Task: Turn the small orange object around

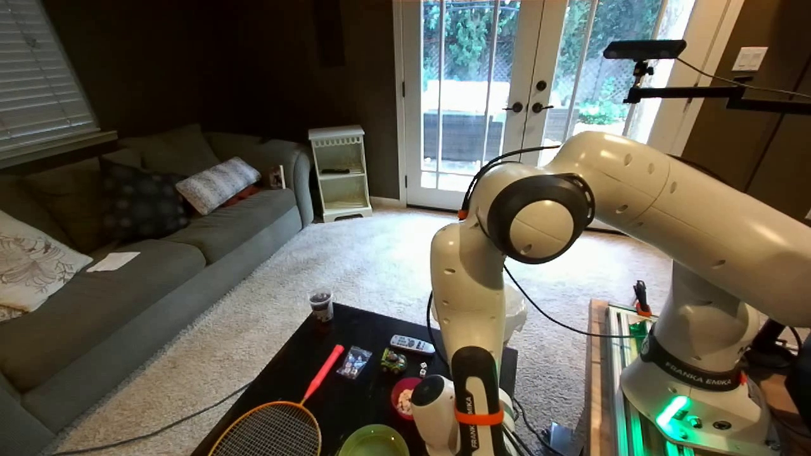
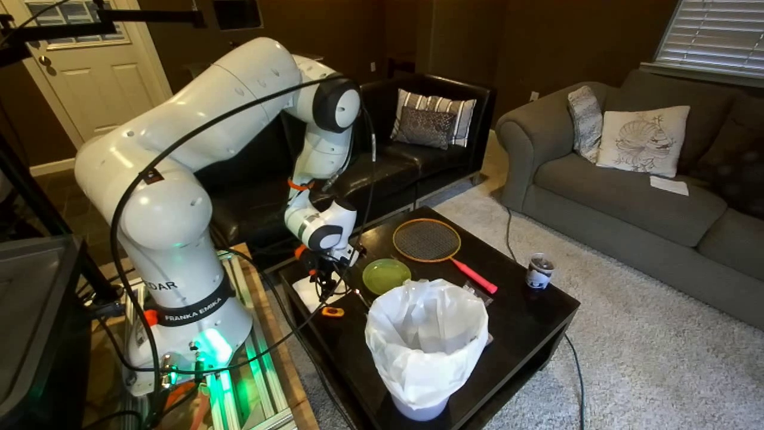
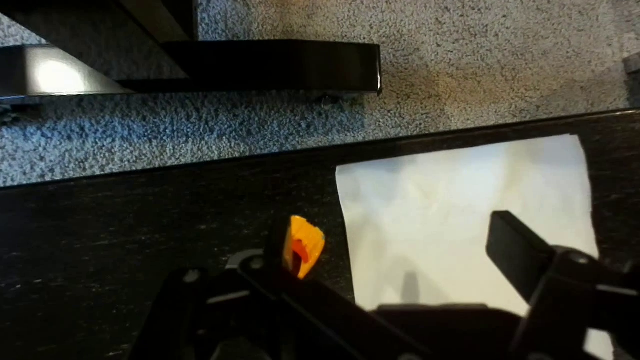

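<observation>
End effector [image 3: 392,240] hanging over table [image 2: 507,322], 2 fingers [image 3: 517,250] spread wide, white sheet [image 3: 425,210] showing through gap. Small orange object [image 2: 332,312] sits on table just beside sheet, near table edge. 1 finger blocks part of it in wrist view, so honestly can't tell if they're touching. Green plate [image 2: 387,276] and racket [image 2: 427,240] with pink handle [image 2: 476,276] lie on same table, cup [image 2: 540,272] near corner.

Wht arm [image 2: 173,209] w/ blk joint ring [image 1: 500,216], orng band [image 1: 479,418], blk cable [image 2: 114,237], FRANKA EMIKA collar [image 1: 690,372]
</observation>
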### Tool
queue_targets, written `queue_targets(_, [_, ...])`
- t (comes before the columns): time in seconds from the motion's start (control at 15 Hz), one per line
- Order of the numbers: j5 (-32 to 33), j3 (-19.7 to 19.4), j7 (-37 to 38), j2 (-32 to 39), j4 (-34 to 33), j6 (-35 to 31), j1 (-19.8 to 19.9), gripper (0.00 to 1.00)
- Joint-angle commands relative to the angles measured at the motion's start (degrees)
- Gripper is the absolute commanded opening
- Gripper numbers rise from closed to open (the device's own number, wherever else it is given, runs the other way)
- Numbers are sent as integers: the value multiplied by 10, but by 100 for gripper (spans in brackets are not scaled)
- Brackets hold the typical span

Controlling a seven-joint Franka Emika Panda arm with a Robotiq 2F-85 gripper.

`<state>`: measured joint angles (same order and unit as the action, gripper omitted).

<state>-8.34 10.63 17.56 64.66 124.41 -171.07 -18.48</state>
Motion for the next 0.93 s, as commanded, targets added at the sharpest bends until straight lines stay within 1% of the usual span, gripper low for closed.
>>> queue_targets(0.0, [-28, 3, 12, 38, -35, -3, 6, 100])
queue_targets(0.33, [-41, 1, 16, 66, -54, -7, 19, 100])
queue_targets(0.53, [-47, -2, 19, 72, -58, -18, 23, 100])
queue_targets(0.87, [-57, -8, 32, 79, -68, -16, 28, 100])
